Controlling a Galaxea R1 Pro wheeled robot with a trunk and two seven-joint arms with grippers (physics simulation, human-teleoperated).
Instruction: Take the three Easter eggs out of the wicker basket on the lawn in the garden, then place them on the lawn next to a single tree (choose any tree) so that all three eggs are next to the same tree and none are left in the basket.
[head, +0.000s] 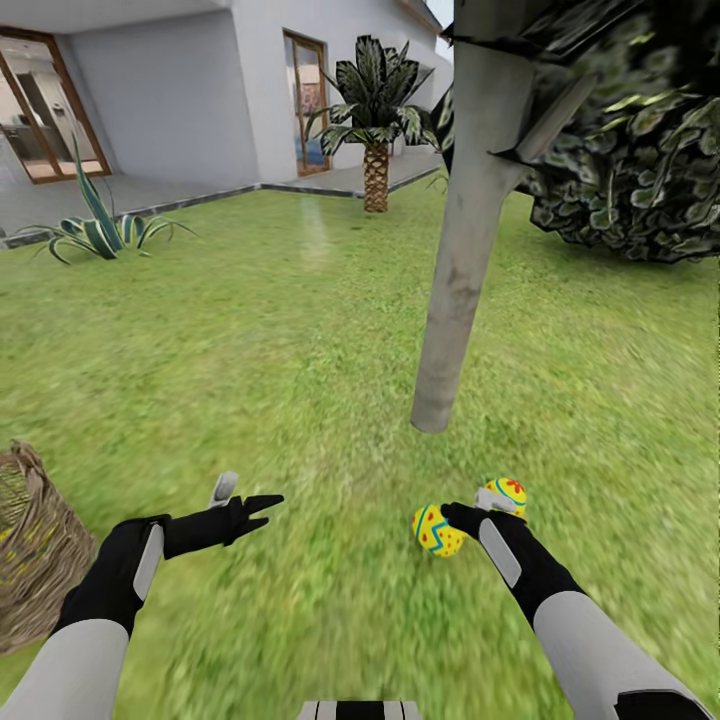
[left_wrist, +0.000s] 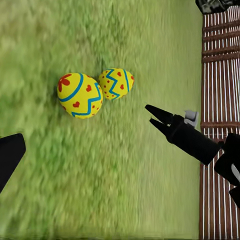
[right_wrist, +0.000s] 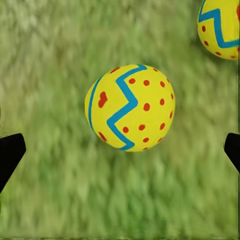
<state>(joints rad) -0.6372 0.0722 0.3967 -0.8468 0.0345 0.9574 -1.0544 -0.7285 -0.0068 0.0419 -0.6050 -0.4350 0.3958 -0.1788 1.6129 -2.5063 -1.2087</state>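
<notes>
Two yellow Easter eggs with blue zigzags and red dots, on the grass near the foot of the pale grey trunk: nearer egg (head: 437, 531), farther egg (head: 508, 492), lying just beside each other, not clearly touching. Third egg: not identifiable; possibly inside the basket, contents unclear.

Right gripper (head: 470, 513): black, two-fingered, poised over and between the two eggs. In the right wrist view, fingertips spread wide at the edges, one egg (right_wrist: 130, 107) lying free on the grass between them, second egg (right_wrist: 220, 27) at the corner. Jaws apart, holding nothing.

Left gripper (head: 245, 505): black, fingers parted, empty, hanging above bare grass between the basket and the eggs. In the left wrist view, both eggs (left_wrist: 80, 95) (left_wrist: 116, 83) side by side, with the right gripper (left_wrist: 160, 117) close by.

Tan-brown woven wicker basket (head: 30, 545): at the left edge of the head view, well apart from the eggs.

Slender pale grey tree trunk (head: 462, 240): upright, dark mottled foliage above.

Bright green mottled lawn (head: 300, 350): flat, wide.

Risks, as judged: nudging a placed egg with the open right fingers while lifting away, sending it rolling from the trunk; brushing the neighbouring egg likewise; leaving the remaining egg uncollected; tipping the basket on a careless reach.
</notes>
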